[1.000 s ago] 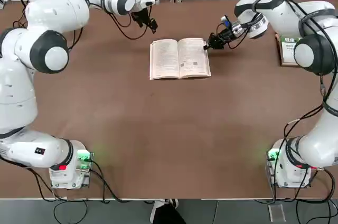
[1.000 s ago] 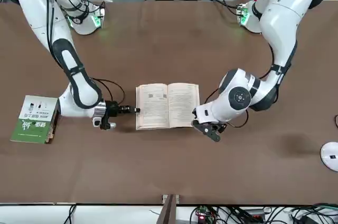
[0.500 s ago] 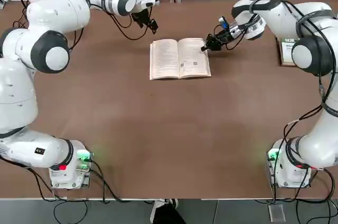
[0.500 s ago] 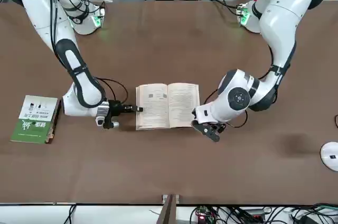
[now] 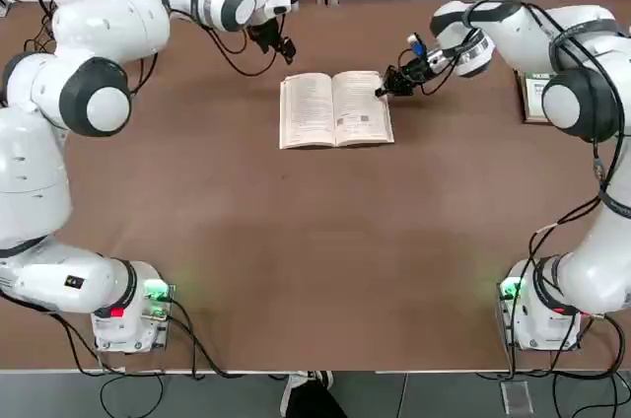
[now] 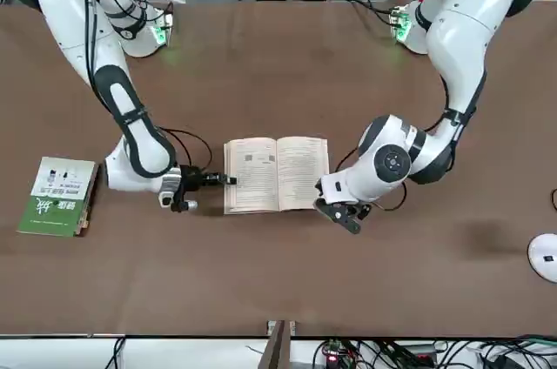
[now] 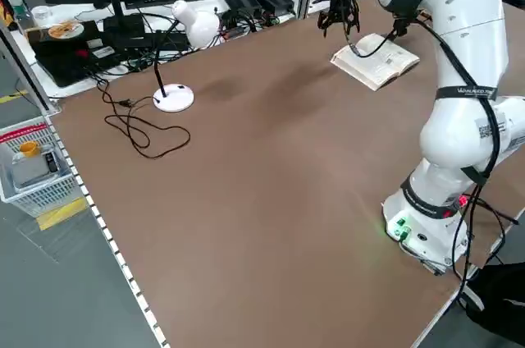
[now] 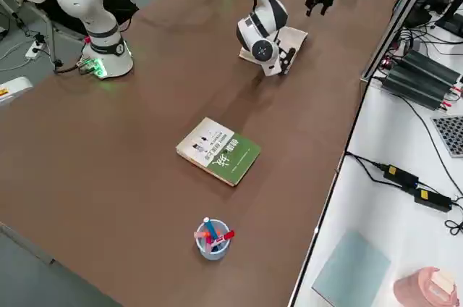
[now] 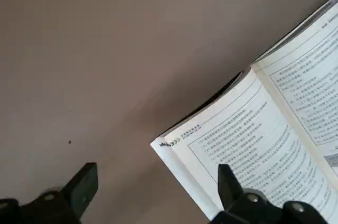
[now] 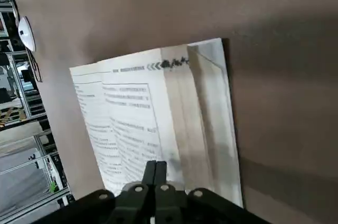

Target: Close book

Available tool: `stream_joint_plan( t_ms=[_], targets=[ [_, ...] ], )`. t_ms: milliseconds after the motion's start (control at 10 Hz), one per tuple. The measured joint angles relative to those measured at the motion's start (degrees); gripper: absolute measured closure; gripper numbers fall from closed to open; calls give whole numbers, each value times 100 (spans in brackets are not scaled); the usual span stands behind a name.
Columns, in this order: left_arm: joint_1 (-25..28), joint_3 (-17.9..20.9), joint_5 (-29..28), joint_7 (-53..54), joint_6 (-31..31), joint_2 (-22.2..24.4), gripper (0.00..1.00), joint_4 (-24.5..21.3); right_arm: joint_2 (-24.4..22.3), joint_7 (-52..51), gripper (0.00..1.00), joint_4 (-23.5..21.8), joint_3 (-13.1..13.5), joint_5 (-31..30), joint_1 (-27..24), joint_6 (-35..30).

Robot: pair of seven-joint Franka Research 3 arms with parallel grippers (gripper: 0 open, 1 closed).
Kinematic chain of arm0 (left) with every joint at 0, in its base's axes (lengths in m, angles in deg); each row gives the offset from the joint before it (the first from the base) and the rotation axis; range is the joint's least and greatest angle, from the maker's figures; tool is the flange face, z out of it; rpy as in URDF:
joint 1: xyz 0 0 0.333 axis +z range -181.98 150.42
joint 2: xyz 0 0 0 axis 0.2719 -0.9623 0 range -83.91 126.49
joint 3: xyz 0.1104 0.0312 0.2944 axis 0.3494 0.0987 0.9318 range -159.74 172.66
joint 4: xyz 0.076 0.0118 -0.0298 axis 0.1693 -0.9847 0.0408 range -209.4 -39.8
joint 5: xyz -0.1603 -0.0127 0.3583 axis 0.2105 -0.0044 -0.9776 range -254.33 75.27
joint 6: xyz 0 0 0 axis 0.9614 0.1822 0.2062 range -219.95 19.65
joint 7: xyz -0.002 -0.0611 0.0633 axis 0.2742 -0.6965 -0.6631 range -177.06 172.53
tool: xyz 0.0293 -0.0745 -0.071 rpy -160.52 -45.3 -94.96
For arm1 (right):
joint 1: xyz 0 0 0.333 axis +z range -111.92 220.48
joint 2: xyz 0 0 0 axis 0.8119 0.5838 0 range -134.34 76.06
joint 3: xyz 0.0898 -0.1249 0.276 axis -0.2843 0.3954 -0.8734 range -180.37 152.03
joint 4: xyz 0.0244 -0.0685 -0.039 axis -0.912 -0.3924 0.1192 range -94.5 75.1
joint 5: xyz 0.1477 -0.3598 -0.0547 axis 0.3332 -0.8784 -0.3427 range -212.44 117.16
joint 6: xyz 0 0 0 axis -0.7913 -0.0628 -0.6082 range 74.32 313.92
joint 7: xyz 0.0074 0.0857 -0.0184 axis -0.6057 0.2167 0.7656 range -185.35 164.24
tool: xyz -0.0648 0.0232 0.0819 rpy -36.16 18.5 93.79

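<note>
Over the last second the right claw (image 6: 233,180) has edged inward, and its tips now reach just over the outer margin of the open book (image 5: 336,110); seen from overhead, they are at about two o'clock from its middle. This claw is clenched, its two fingers together with nothing between them. Whether they touch the paper, I cannot tell. The left claw (image 9: 158,174) is in the same place as before, released with its fingers wide apart, near the book's corner at eleven o'clock.

The book lies face up towards twelve o'clock on the bench (image 5: 296,241), pages spread, so closing has yet to begin. The right claw's shift looks like lining up to get under or behind that side's leaves and cover; the next move probably calls for lifting that edge and sweeping it over towards nine o'clock. Loose pages could slip past the tips, or the whole book could skid.

Both pages carry dense printed lines in ruled boxes, too small to read, with chevrons by the header and a dark scrawl at the margin. The green-and-white book (image 8: 218,150), towards three o'clock overhead, bears Chinese characters that I cannot read reliably. No brand is legible.
</note>
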State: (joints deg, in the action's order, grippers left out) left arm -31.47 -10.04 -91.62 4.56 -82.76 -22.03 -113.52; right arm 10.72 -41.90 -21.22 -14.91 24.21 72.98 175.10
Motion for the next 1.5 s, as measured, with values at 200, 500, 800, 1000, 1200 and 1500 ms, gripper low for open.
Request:
stream_joint_plan(
  t_ms=[200,500,800,1000,1200,1500],
  targets=[
    [-8,0,0,1,-14,-33,0,0,43,-43,99,-1,-1,3,6,70],
    [-24,-1,0,3,-87,-78,0,0,94,-78,99,-1,-3,5,45,191],
    [-75,-2,0,5,-114,-85,0,0,121,-206,99,-4,-4,6,72,220],
    [-87,-2,0,7,-158,-119,0,0,136,-243,99,-20,-4,6,74,248],
    [-87,-1,0,105,-262,-185,0,0,157,-308,99,-32,-4,6,83,363],
    [-86,2,0,270,-426,-275,0,1,199,-422,99,-33,-4,23,89,395]
  ],
)
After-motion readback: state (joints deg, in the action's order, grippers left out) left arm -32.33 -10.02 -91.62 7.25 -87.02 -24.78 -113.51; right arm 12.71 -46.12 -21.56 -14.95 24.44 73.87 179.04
